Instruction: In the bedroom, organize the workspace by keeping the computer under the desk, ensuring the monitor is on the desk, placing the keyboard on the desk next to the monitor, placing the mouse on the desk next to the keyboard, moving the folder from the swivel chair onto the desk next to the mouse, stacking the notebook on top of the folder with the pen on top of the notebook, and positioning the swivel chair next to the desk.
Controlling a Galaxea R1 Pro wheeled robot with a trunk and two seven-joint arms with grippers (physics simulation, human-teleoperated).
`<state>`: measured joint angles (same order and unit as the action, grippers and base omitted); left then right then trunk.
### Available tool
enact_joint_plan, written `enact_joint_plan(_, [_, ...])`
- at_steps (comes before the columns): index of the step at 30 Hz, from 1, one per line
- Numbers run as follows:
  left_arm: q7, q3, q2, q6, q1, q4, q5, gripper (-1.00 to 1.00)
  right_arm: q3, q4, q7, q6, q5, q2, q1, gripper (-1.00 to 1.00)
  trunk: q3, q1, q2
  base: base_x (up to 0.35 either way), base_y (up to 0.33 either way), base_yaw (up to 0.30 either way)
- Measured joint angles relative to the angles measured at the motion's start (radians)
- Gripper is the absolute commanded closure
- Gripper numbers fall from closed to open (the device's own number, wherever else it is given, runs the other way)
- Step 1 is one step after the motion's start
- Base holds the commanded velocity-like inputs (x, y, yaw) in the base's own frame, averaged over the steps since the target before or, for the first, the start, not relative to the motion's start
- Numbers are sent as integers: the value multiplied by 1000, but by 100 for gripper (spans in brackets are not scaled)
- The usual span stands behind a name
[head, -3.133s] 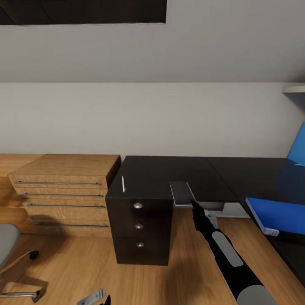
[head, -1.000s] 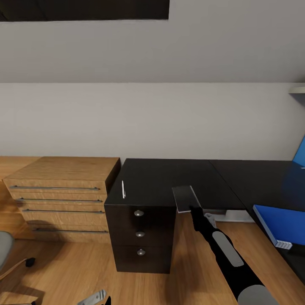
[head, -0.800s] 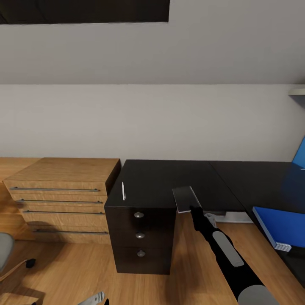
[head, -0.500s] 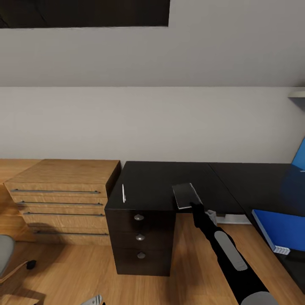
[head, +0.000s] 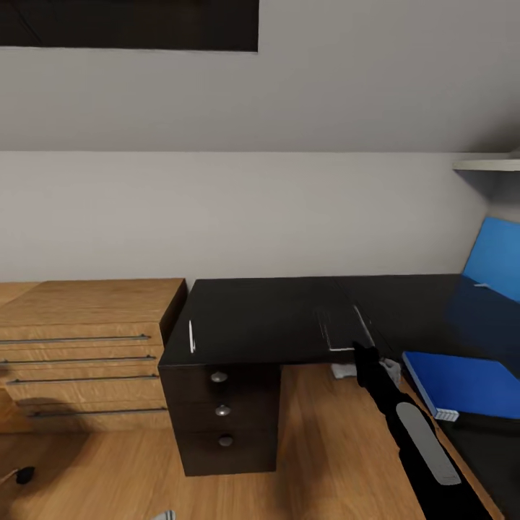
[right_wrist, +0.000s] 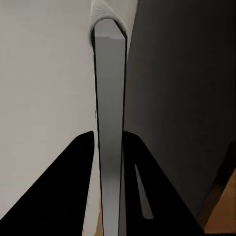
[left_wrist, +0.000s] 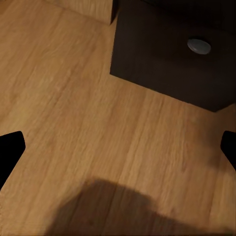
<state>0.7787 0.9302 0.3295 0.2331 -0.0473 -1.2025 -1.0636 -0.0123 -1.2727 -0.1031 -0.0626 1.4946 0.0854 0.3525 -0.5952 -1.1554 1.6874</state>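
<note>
Two arms belong to this robot, and the right one is the busy one. It reaches forward and up from the lower right of the head view, nearly straight, and ends at the front edge of the desk (head: 274, 318). The right gripper (head: 355, 344) is closed on the notebook (head: 339, 328), which it holds by the near edge. The notebook looks dark and almost flat just over the glossy black top, so I cannot tell if it touches the desk or floats a little above it. In the right wrist view the notebook (right_wrist: 109, 123) stands edge-on between the two black fingers (right_wrist: 64, 196), pressed on both sides.

The left gripper (left_wrist: 118, 147) hangs low over the wooden floor (left_wrist: 73, 98), and its two black tips sit far apart at the sides of the left wrist view, so it is wide and holds nothing. In front of it is the black drawer unit (left_wrist: 172, 54) with three silver knobs (left_wrist: 199, 46).

The pen (head: 191, 336) lies on the desk near its left front corner, well apart from the notebook. The folder (head: 462, 383) lies flat on the right wing of the desk, to the right of the right arm. A light wooden dresser (head: 79, 347) stands just beside the desk on the left. A blue panel (head: 498, 256) leans at the far right by the wall.
</note>
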Motion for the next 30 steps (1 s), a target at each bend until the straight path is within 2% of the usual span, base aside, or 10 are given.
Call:
enact_joint_plan(6, [0, -2, -1, 3, 0, 23, 0, -100, 107, -22, -21, 5, 5, -1, -33, 100, 0, 0, 0, 0, 0, -268])
enact_joint_plan(15, [0, -2, -1, 5, 0, 43, 1, -100, 132, -19, -28, 6, 8, -2, -38, 100, 0, 0, 0, 0, 0, -269])
enact_joint_plan(19, [0, -2, -1, 6, 0, 45, 2, -100, 165, -14, -28, 6, 8, -5, -40, 100, 0, 0, 0, 0, 0, -269])
enact_joint_plan(30, [0, -2, -4, 6, 0, 46, 2, -100, 177, 13, -27, 42, 7, -6, -40, 100, 0, 0, 0, 0, 0, -269])
